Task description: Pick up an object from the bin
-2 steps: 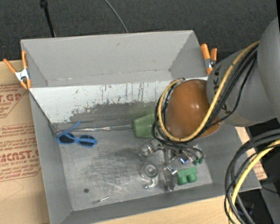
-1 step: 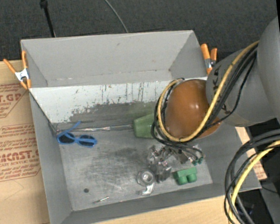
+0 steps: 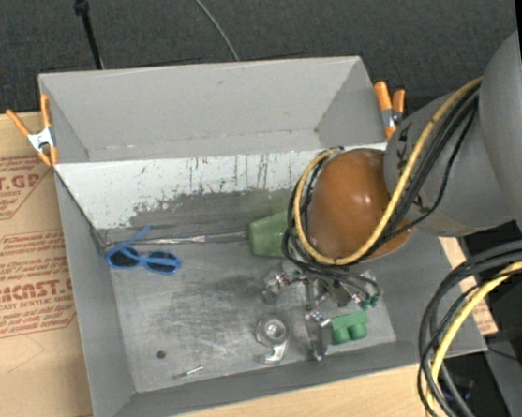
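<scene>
Looking down into the bin, you find its loose things spread thin, not heaped, which leaves room around each for a descent. Blue glasses lie at the left by the back wall. A pale green block rests along the same wall near the middle, partly under the arm's orange cover.

Front right: a small bright green brick and a silver metal piece, apart from each other. The gripper sits low between these two, just beside the brick; contact cannot be confirmed.

Judgement: the brick is the probable target, being closest. Whether the gripper is released or clenched you cannot tell, since the wrist and wiring crowd it, and nothing is visibly held.

Arm pose: it enters from the right, wrist bent steeply down so the cover faces the camera, with yellow cables looped round it. The brick lies near the front wall, so clearance there looks tight.
</scene>
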